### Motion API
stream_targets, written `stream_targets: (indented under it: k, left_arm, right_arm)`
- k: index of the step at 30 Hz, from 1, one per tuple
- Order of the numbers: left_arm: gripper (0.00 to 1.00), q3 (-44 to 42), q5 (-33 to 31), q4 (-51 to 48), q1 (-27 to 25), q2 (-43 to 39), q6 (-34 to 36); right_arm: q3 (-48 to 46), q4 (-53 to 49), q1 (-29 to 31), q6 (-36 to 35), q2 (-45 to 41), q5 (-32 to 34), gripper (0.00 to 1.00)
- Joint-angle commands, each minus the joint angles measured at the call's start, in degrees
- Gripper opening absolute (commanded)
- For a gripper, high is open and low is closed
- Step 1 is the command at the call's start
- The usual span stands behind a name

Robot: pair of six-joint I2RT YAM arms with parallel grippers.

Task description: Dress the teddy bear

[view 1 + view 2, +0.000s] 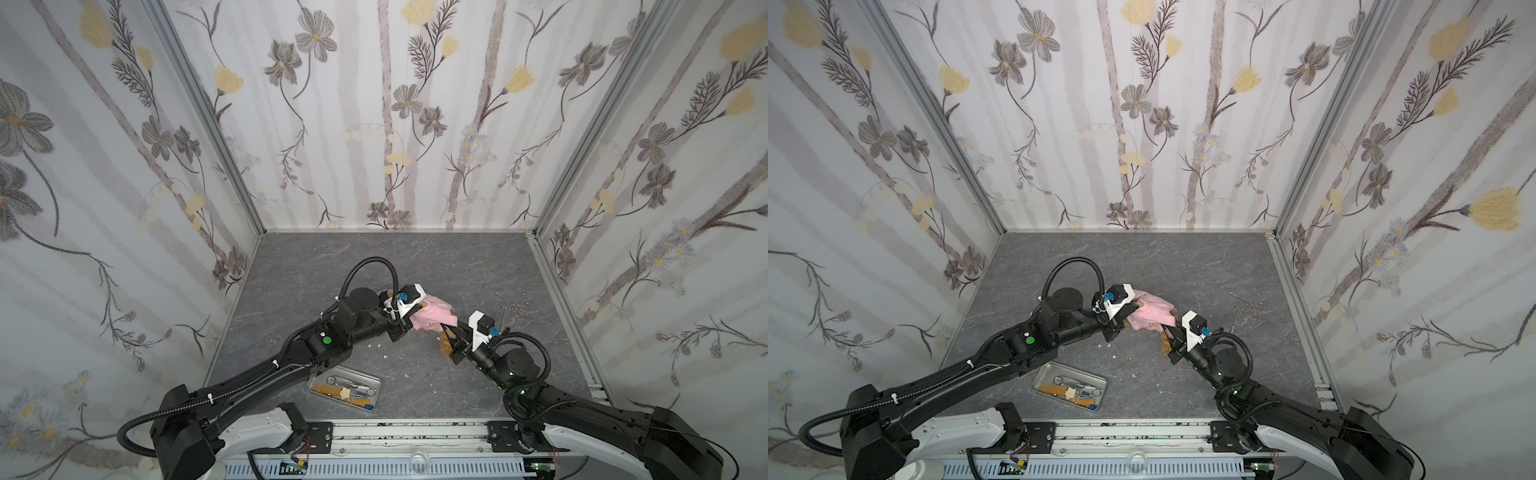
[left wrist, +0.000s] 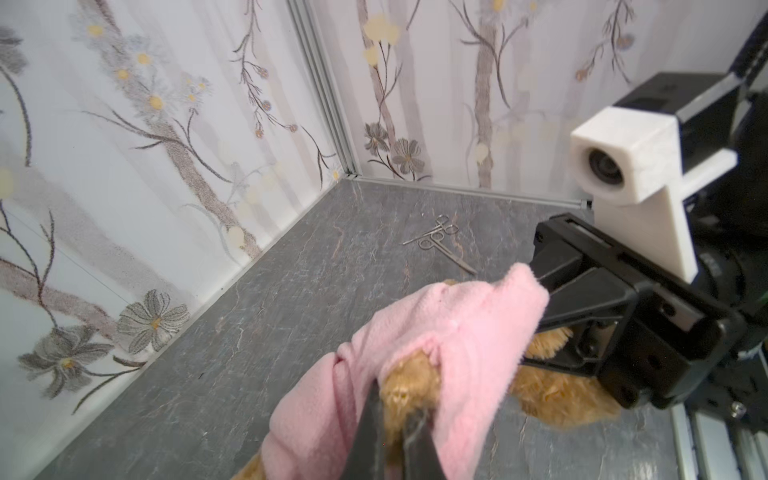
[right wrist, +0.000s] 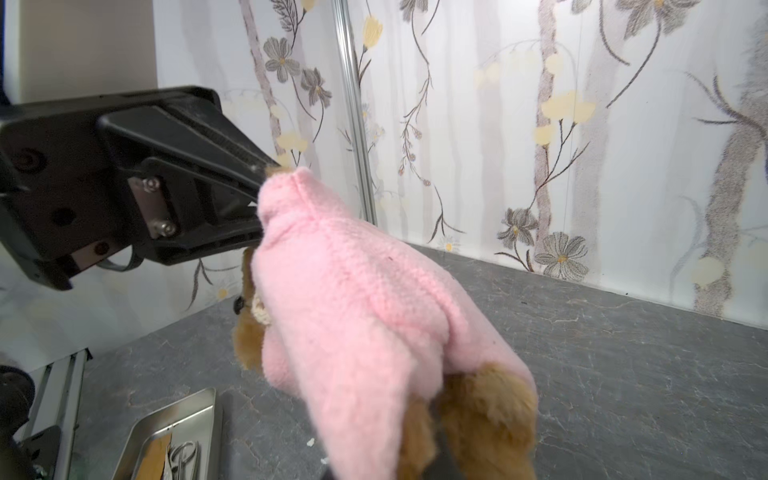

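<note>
The teddy bear (image 1: 445, 345) (image 1: 1165, 343) hangs stretched between my two grippers well above the grey table, with a pink shirt (image 1: 432, 316) (image 1: 1152, 318) pulled over its body. In the left wrist view a golden paw (image 2: 409, 382) pokes out of a pink sleeve (image 2: 478, 332), and my left gripper (image 2: 395, 419) (image 1: 415, 318) is shut on that paw. In the right wrist view the bear's furry legs (image 3: 490, 407) stick out below the shirt (image 3: 353, 311). My right gripper (image 3: 436, 436) (image 1: 446, 332) is shut on the shirt. The bear's face (image 3: 249, 307) peeks out under the shirt.
A metal tray (image 1: 376, 382) (image 1: 1042, 374) (image 3: 174, 424) with tools lies near the front. Surgical forceps (image 1: 513, 309) (image 1: 1246, 309) (image 2: 440, 241) lie on the table at the right. Small white scraps (image 1: 384, 357) dot the middle. Floral walls enclose three sides.
</note>
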Motion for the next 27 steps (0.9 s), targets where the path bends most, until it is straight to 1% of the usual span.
stream_targets:
  k: [1, 5, 11, 14, 15, 17, 19, 20, 22, 23, 24, 26, 27]
  left_arm:
    - [0.0, -1.51, -2.1, 12.03, 0.44, -1.94, -13.94]
    - [0.0, -3.8, 2.3, 16.23, 0.55, -2.97, -23.63]
    - [0.0, -5.57, 6.69, 16.91, 1.69, -5.05, -28.05]
    - [0.0, -6.45, 9.16, 17.82, 3.13, -5.8, -30.94]
    - [0.0, -6.52, 10.06, 17.68, 3.36, -5.81, -30.71]
    - [0.0, -5.99, 11.5, 14.56, 3.18, -5.52, -26.73]
    - [0.0, -4.42, 11.23, 7.75, 2.78, -4.87, -18.32]
    - [0.0, -3.86, 9.85, 4.26, 2.52, -4.75, -13.61]
    - [0.0, -3.65, 7.24, 0.34, 2.52, -5.13, -6.01]
    - [0.08, -3.76, 5.78, -1.41, 2.55, -5.44, -2.78]
    - [0.2, -3.58, 4.59, -3.0, 2.55, -5.76, 0.15]
    - [0.35, -2.76, 3.34, -6.62, 2.5, -5.89, 4.67]
    - [0.4, -1.94, 3.02, -8.5, 2.5, -5.94, 6.95]
  right_arm:
    - [-0.03, 6.26, 0.11, 1.77, -0.23, 5.51, 0.0]
    - [-0.13, 7.05, 0.21, 1.34, 0.89, 7.0, 0.0]
    - [-1.06, 8.3, -0.39, -0.4, 2.49, 7.61, 0.0]
    - [-1.12, 7.24, -2.06, -1.74, 2.17, 4.17, 0.0]
    - [-1.2, 7.01, -3.63, -1.82, 2.1, 2.58, 0.0]
    - [-1.06, 6.62, -6.45, -2.09, 2.01, -3.97, 0.0]
    - [-0.09, 4.19, -8.17, -3.37, 1.61, -9.48, 0.0]
    - [0.58, 1.93, -8.39, -4.61, 1.04, -10.97, 0.0]
    - [1.73, -2.68, -8.65, -7.19, -0.44, -12.35, 0.0]
    - [2.3, -5.16, -8.67, -8.3, -1.3, -12.62, 0.0]
    - [2.9, -7.39, -8.69, -9.36, -2.07, -12.65, 0.0]
    - [3.87, -10.83, -8.67, -10.91, -3.02, -12.99, 0.0]
    - [4.4, -12.49, -8.67, -11.44, -3.32, -13.19, 0.0]
